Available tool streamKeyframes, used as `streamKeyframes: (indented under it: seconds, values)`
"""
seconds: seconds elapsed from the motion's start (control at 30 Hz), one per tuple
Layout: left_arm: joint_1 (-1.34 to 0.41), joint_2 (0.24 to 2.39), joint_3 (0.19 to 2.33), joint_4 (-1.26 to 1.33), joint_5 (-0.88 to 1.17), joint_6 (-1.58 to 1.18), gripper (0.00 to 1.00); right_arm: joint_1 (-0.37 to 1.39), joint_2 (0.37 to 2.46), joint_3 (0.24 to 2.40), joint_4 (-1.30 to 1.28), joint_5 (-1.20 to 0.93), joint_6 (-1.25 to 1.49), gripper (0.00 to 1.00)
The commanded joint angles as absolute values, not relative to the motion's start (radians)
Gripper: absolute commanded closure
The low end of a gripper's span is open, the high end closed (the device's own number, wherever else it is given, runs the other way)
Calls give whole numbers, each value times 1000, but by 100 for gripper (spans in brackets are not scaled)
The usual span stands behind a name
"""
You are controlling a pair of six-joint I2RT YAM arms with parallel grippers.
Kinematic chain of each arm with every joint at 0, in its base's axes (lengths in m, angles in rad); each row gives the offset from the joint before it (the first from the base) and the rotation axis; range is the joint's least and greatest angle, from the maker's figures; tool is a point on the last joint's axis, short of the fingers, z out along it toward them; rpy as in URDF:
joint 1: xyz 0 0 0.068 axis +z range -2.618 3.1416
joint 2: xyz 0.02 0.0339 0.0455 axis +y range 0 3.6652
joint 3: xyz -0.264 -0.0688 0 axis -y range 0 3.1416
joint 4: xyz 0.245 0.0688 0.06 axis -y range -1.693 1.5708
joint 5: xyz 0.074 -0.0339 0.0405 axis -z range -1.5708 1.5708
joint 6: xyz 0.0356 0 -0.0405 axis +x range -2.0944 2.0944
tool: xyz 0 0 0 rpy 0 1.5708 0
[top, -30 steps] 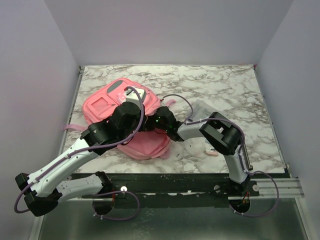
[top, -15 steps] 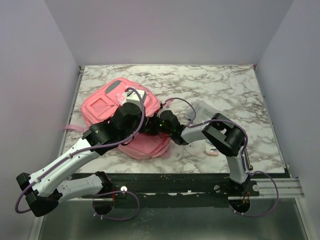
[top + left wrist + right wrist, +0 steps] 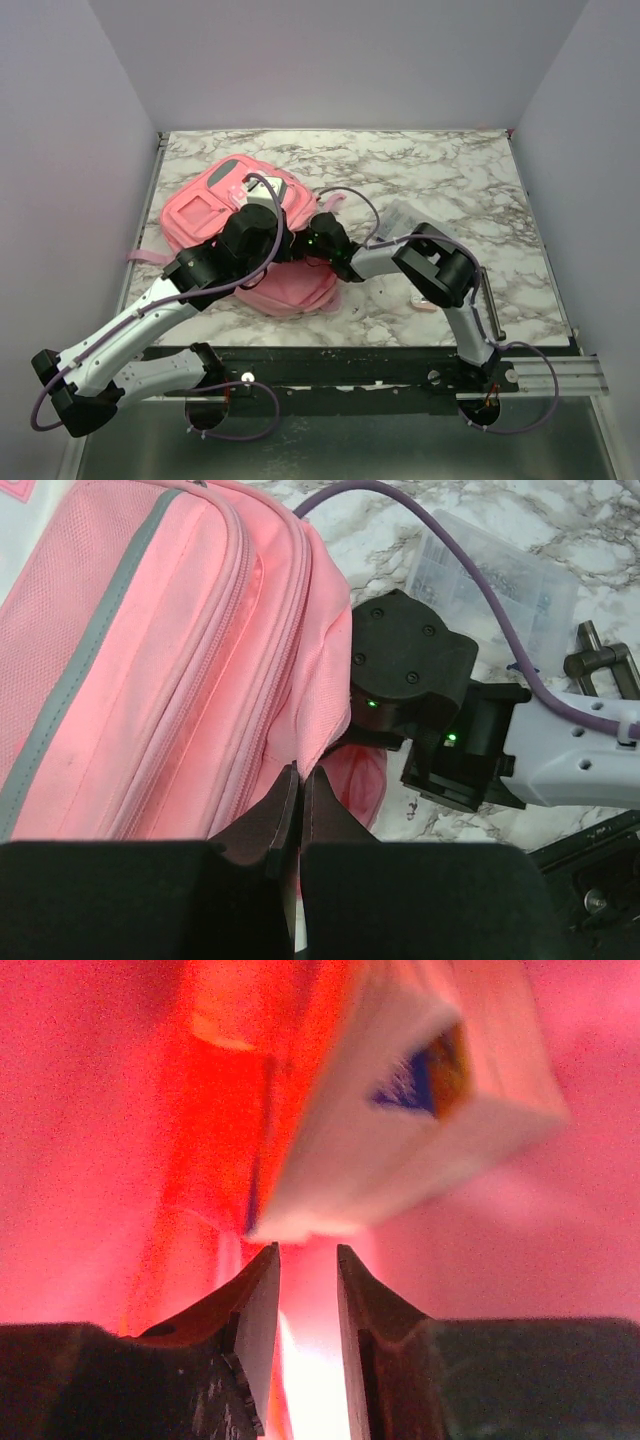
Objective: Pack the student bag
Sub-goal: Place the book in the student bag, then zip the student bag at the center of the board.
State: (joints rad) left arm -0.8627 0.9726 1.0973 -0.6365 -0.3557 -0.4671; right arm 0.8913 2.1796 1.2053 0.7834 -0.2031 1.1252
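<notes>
Marble-veined tabletop boxed in by plain pale walls is all the setting shows.

Nearest the front edge, the two arms lean in from the left and right and meet at the student bag. The bag lies on its back near the left edge. Its long axis runs from the far-left corner toward the middle of the near edge, and its mouth is at the near, right-hand end.

The left gripper is pinched tight on the pink flap at that mouth, as best the wrist view shows, holding the opening up. The right gripper is inside the bag with red-lit lining all around it. Its fingers are slightly parted and hold nothing.

A white box with a blue and orange print sits tilted just past the right fingertips, deeper in the bag; it is blurred. The right arm reaches in from the right, so any nudge or withdrawal runs mostly sideways.

On the marble right of the bag lie a small pink and white item and, farther back, a clear plastic case.
</notes>
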Motion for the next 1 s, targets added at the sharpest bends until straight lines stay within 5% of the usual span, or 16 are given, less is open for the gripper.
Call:
streamKeyframes:
  seconds: [0.0,0.4,0.8,0.97]
  values:
    - [-838,969,1101,-565,-327,-495,100,892,2017,1077,639,-212,1004,61]
    - [-723,1028,1077,-539,-187,-546,100,872,1377,750,3,39,574,1]
    - [-689,1089,1118,-535,-81,-553,100,864,1372,622,192,6,903,1]
    - [-679,1111,1121,-531,-45,-575,100,864,1499,614,373,-126,1004,11]
